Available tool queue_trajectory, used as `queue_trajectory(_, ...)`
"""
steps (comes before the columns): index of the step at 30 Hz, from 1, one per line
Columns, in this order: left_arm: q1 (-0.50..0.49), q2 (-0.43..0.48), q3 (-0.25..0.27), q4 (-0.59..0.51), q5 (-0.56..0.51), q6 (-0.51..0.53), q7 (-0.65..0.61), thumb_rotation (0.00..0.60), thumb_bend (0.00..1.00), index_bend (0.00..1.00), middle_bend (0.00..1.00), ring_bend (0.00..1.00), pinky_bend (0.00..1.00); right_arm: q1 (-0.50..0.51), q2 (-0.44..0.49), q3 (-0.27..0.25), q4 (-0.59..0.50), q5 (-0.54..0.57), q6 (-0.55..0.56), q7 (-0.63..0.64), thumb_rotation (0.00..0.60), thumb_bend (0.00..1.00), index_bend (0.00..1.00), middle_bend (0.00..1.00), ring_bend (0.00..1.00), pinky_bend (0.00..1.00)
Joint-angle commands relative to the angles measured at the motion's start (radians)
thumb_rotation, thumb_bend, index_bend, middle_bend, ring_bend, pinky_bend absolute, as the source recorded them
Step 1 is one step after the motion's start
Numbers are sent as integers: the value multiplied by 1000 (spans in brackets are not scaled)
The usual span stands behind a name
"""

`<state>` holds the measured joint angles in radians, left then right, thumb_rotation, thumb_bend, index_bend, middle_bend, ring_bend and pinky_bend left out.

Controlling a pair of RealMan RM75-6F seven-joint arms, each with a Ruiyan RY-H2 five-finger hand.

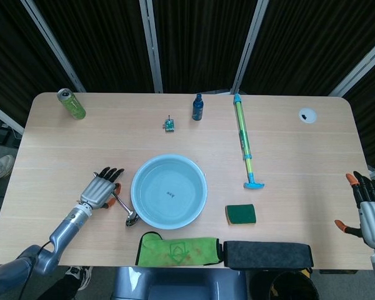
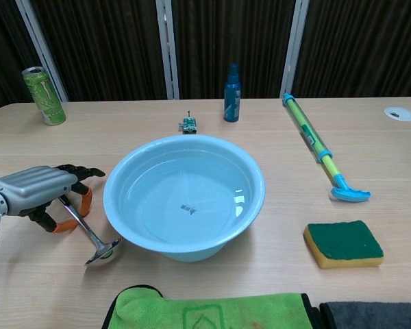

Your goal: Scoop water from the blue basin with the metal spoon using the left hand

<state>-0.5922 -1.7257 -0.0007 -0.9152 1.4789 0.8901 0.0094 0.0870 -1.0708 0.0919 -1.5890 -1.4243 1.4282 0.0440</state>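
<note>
The blue basin (image 2: 183, 197) sits mid-surface (image 2: 370, 137), holding clear water. The metal spoon (image 2: 89, 232) lies on the surface just left of it, bowl touching the basin's wall. The left hand (image 2: 38, 188) hovers over the handle, fingers spread, gripping nothing. The right hand (image 1: 369, 209) rests open at the surface's edge.

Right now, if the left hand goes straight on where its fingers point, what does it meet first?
Probably the tabletop: the left hand hovers over the spoon handle, fingers aimed down past the basin's left side. Height is unclear.

silver left hand (image 2: 38, 186), black fingers, orange tips, grey arms
</note>
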Motion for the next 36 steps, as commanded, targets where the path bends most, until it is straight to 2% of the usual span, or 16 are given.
queue_trajectory(1, 2, 1, 1, 1, -1, 3, 1, 600, 490, 516, 0, 0, 0, 0, 0, 0, 1, 1, 0, 0, 600, 0, 0, 0, 0, 0)
queue_trajectory(6, 12, 13, 8, -13, 6, 31, 4, 600, 550, 551, 0, 0, 0, 1, -1, 0, 0, 2, -2, -4, 600, 0, 0, 0, 0, 0)
queue_trajectory(12, 30, 44, 19, -55, 17, 72, 18, 600, 543, 550, 0, 0, 0, 1, -3, 0, -1, 3, -1, -11, 600, 0, 0, 0, 0, 0)
queue_trajectory(25, 86, 184, 44, -298, 78, 233, 108, 600, 539, 560, 0, 0, 0, 2, -8, -4, -7, -1, -2, -28, 600, 0, 0, 0, 0, 0)
queue_trajectory(36, 107, 257, 54, -424, 111, 291, 178, 600, 539, 574, 0, 0, 0, -3, -5, -9, -13, -15, 9, -26, 600, 0, 0, 0, 0, 0)
